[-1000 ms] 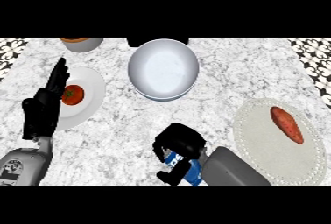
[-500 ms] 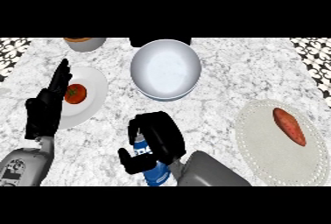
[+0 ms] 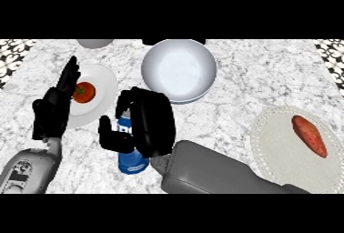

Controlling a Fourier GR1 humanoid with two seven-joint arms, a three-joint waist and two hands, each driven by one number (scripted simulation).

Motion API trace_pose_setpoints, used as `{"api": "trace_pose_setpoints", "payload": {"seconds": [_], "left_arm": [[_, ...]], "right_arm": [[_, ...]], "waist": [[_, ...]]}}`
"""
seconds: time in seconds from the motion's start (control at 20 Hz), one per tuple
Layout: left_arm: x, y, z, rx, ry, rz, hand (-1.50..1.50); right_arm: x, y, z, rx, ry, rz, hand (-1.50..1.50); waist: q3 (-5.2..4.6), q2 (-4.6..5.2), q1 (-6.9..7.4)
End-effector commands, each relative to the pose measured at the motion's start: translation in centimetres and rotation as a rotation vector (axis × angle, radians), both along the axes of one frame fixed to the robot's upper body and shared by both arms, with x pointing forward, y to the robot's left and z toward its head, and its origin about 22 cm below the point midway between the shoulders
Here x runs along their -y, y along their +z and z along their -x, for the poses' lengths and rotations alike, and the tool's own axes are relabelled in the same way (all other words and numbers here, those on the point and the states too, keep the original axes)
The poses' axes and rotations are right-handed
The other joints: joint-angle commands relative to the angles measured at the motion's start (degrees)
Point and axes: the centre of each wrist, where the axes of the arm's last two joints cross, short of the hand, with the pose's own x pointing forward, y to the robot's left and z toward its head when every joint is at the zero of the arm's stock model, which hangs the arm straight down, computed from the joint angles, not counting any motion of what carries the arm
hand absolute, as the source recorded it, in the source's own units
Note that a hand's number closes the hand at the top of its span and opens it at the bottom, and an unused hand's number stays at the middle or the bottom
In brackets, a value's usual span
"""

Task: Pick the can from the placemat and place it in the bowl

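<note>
The can [image 3: 132, 157], blue with a white label, is sitting in the right hand [image 3: 149, 123], whose fingers and thumb are curling round its upper half and hiding much of it; only its lower body and one end are showing below the hand. Its long axis is running nearly up and down in the view, the visible end pointing toward the view's lower edge. It is hanging over the marble counter [image 3: 269, 77], just below the white bowl [image 3: 179, 69] and well apart from the placemat [image 3: 282, 150], which is carrying a reddish sweet potato [image 3: 310, 135]. The placemat's right edge is being cut off. The left hand [image 3: 55, 109] is resting at the left, fingers straight and pressed together, overlapping a plate [image 3: 101, 86] holding a tomato [image 3: 83, 92].
</note>
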Motion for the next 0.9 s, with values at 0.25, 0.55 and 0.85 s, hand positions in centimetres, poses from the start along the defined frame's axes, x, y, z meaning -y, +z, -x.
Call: {"api": "trace_pose_setpoints", "payload": {"seconds": [0.25, 0.55, 0.85], "left_arm": [[-0.3, 0.3, -0.2, 0.003, -0.009, 0.009, 0.0], [0.4, 0.2, 0.3, 0.013, 0.014, 0.01, 0.0], [0.7, -0.2, -0.5, 0.029, 0.004, -0.007, 0.0]], "right_arm": [[-0.8, 2.8, -6.1, 0.08, -0.216, -0.117, 1.5], [1.1, 0.8, -10.4, 0.161, -0.296, 0.052, 1.5], [5.4, -3.8, -13.7, 0.196, -0.402, 0.25, 1.5]], "waist": [[0.13, 1.05, -0.1], [0.16, 0.92, -1.01], [0.15, 1.43, -0.94]]}}
